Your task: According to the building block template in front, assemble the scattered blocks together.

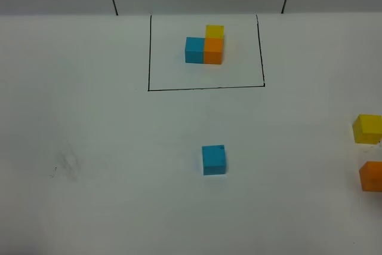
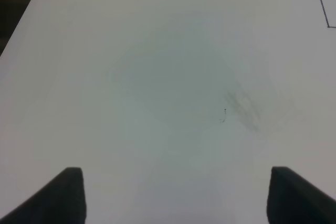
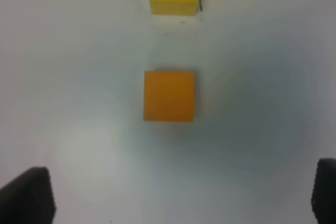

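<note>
White table (image 1: 89, 117), marked with a thin black rectangle (image 1: 203, 88). Inside the rectangle, toward its far side: building block template (image 1: 206, 49), three joined cubes in an L, with blue on the left of orange and yellow on orange's far side.

Outside the rectangle, on its near side and roughly in line with its middle: loose blue cube (image 1: 213, 159), flat on the table, alone. Well off to the right of the rectangle, nearer than its front line: yellow cube (image 1: 367, 128) and orange cube (image 1: 372, 176), near each other but apart, yellow the closer to the rectangle, both cut by the high view's edge. To the near left of the rectangle: faint grey smudge (image 1: 64, 168).

Left gripper (image 2: 176, 182) above the smudge, left of the rectangle, one corner of its line just in the wrist view; jaws wide, nothing between them. Right gripper (image 3: 181, 182) out to the right of the rectangle, by the orange cube; jaws spread wide and empty, orange cube ahead of the fingertips and untouched, yellow cube beyond it.
</note>
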`<state>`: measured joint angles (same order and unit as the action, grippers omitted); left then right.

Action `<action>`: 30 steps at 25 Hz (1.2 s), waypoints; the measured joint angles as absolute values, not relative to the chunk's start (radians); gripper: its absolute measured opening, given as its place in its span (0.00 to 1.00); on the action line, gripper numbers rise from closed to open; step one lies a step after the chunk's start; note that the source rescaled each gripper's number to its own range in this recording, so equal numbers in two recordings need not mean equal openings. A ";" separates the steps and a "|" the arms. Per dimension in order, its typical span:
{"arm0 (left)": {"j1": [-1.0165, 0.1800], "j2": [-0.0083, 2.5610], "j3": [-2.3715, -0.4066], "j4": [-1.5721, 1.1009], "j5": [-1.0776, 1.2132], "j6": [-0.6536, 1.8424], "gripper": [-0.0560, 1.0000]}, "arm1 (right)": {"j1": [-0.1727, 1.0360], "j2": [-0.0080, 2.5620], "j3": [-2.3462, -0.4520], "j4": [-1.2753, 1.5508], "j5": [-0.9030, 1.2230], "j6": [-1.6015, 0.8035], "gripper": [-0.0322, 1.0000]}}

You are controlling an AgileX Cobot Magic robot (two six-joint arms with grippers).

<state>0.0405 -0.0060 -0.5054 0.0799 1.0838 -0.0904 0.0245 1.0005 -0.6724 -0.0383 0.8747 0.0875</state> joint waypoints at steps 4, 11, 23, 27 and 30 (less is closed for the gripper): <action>0.040 -0.006 -0.505 0.080 1.084 -0.090 0.62 | 0.017 1.163 -0.672 -0.059 0.751 0.089 1.00; 0.040 -0.006 -0.505 0.080 1.084 -0.090 0.62 | -0.025 1.384 -0.672 -0.061 0.650 0.091 0.97; 0.040 -0.006 -0.505 0.080 1.084 -0.090 0.62 | -0.025 1.540 -0.568 -0.028 0.440 0.087 0.93; 0.040 -0.006 -0.505 0.080 1.084 -0.090 0.62 | -0.025 1.564 -0.546 -0.028 0.379 0.087 0.89; 0.040 -0.006 -0.505 0.080 1.084 -0.090 0.62 | -0.025 1.579 -0.542 -0.027 0.360 0.086 0.83</action>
